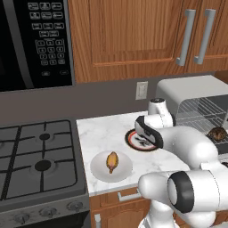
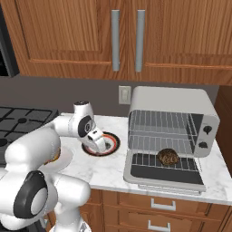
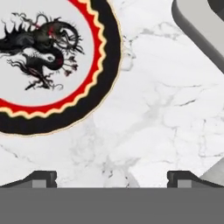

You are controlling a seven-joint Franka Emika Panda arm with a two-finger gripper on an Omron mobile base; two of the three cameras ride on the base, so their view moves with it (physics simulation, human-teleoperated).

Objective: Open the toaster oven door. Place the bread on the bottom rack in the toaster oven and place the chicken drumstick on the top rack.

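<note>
Golden drumstick [image 1: 112, 162] lies on a white plate [image 1: 99, 171] at the left; the hand [image 3: 112, 177], fingers wide and empty, hangs over marble surface [image 3: 153, 113] beside a dragon plate [image 3: 105, 65]. Bread [image 2: 168, 157] already sits on the oven's [image 2: 172, 97] bottom rack [image 2: 145, 159]. Reaching left, a sloppy pinch could roll the tapered drumstick off.

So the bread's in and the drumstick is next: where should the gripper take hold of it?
Grip the chicken drumstick across its thicker middle, coming straight down from above. It lies flat and alone on the white plate, so the open gripper can straddle its narrow width.
</note>
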